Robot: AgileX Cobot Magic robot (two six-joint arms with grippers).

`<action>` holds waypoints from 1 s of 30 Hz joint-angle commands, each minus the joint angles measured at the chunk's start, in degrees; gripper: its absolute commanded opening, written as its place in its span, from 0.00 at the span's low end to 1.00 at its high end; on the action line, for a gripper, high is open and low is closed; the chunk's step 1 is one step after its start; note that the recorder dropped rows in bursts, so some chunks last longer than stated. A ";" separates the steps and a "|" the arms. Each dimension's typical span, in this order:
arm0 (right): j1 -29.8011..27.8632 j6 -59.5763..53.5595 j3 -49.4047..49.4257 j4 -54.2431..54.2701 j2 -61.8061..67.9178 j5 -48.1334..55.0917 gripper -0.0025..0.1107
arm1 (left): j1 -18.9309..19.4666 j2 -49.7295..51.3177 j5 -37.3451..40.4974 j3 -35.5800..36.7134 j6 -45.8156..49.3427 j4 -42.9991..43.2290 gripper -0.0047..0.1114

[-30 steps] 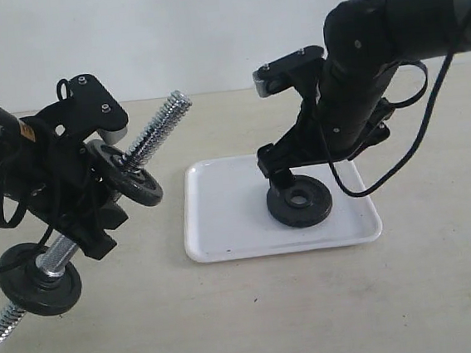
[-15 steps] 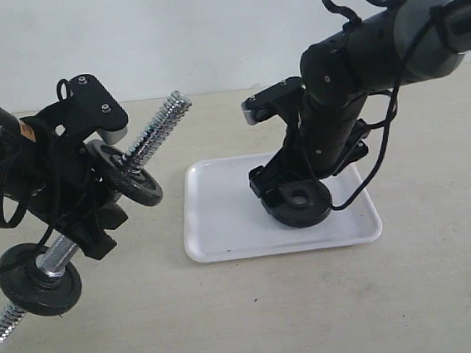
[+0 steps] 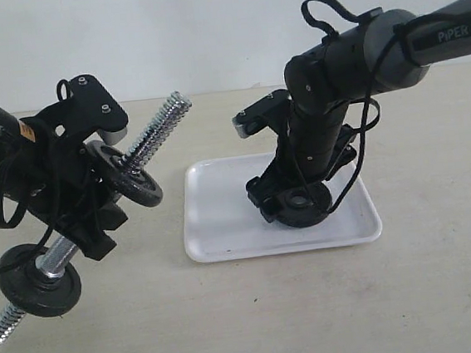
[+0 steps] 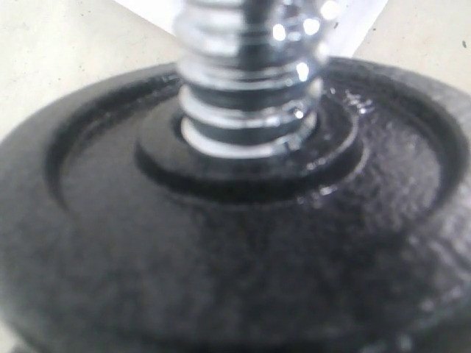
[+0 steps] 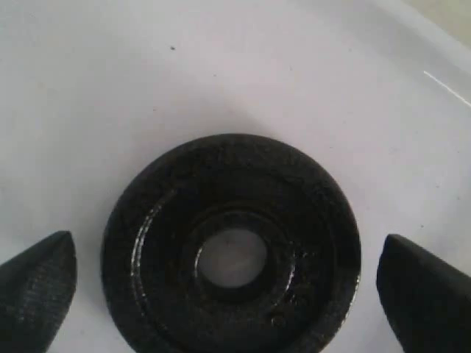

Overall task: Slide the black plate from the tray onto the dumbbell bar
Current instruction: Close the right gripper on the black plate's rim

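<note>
On the beige tabletop (image 3: 315, 311) the black plate (image 5: 232, 243) lies flat in the tray (image 3: 215, 228), right of centre, squarely between the wide-spread tips of the right claw (image 5: 232, 276); the left claw (image 3: 88, 209) clamps the dumbbell bar (image 3: 159, 121), slanting up-right.

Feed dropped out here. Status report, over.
Left gripper shut on bar, held tilted. Right gripper open, straddling black plate, not gripping. Plate flat in tray. Nothing in the way.
</note>
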 commanded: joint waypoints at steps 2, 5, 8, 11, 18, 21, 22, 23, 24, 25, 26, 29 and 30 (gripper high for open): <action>-0.01 -0.85 -0.40 0.04 0.88 0.16 0.95 | 0.09 -3.22 -4.67 -2.11 0.61 -0.21 0.08; -0.12 -0.97 -0.40 -0.07 1.36 0.01 0.95 | 0.09 -3.22 -4.59 -2.11 0.61 -0.21 0.08; -0.66 -1.36 -0.40 -0.44 1.49 0.01 0.95 | 0.09 -3.22 -4.46 -2.11 0.61 -0.21 0.08; -1.57 -2.47 -0.40 -0.20 1.49 0.01 0.95 | 0.09 -3.22 -4.46 -2.11 0.61 -0.21 0.08; -4.68 -3.02 -0.40 1.51 1.49 0.58 0.95 | 0.09 -3.22 -4.46 -2.11 0.61 -0.21 0.08; -4.68 -3.88 -0.40 2.92 1.49 0.68 0.95 | 0.09 -3.22 -4.46 -2.11 0.61 -0.21 0.08; -4.68 -5.24 -0.40 4.96 1.49 0.56 0.95 | 0.09 -3.22 -4.46 -2.11 0.61 -0.21 0.08; -4.68 -6.65 -0.40 7.28 1.49 0.45 0.95 | 0.09 -3.22 -4.46 -2.11 0.61 -0.09 0.08; -4.68 -8.33 -0.40 9.89 1.49 0.45 0.95 | 0.09 -3.22 -4.46 -2.11 0.61 -0.09 0.08; -4.68 -10.34 -0.40 12.60 1.49 0.45 0.95 | 0.09 -3.22 -4.46 -2.11 0.61 -0.09 0.08; -4.68 -12.34 -0.40 14.77 1.49 0.45 0.95 | 0.09 -3.22 -4.46 -2.11 0.61 -0.09 0.08; -4.68 -15.68 -0.40 18.77 1.49 0.33 0.95 | 0.09 -3.22 -4.46 -2.11 0.61 -0.09 0.08; -4.68 -15.68 -0.40 18.77 1.49 0.21 0.95 | 0.09 -3.22 -4.46 -2.11 0.61 -0.09 0.08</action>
